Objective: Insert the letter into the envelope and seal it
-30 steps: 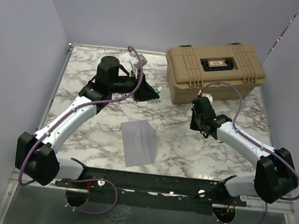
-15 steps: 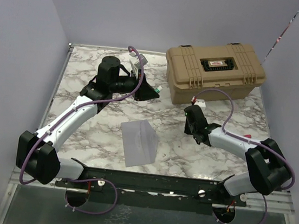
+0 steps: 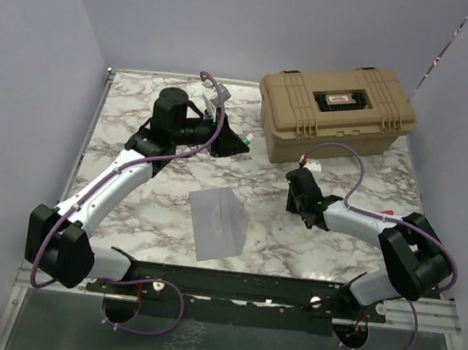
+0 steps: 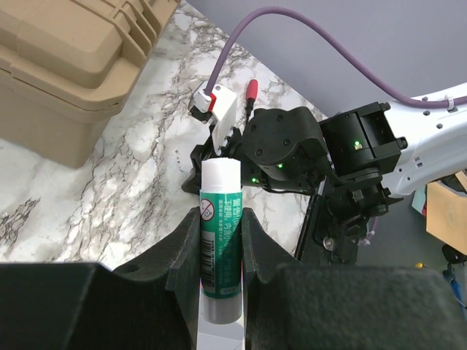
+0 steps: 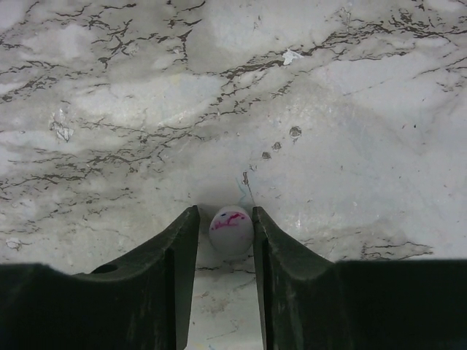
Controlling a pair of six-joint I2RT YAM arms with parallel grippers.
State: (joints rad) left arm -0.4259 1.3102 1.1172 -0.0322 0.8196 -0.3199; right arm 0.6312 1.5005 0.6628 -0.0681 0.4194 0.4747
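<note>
Left gripper (image 4: 219, 215) is pinching the green-labelled white glue stick (image 4: 219, 248) roughly level, raised behind the scene; I'd judge it's being kept ready for the flap. The right gripper (image 5: 225, 213) sits low on the grey-veined marble bench (image 3: 270, 231), fingers bracketing a small white round piece smeared pink (image 5: 231, 228), seemingly the stick's cap. A sliver of marble shows on one side of the cap, so I cannot tell whether it grips or merely flanks it. The flat blue-grey paper envelope (image 3: 218, 223) lies between the arms, near the front. No tan letter is in sight; likely tucked inside, so sealing is the step in hand. Bare marble rings the envelope; its near corner sits close to the black front rail (image 3: 237, 285). The ribbed tan plastic toolbox (image 3: 336, 111) stands well apart at back right; the path down to the flap looks open.
</note>
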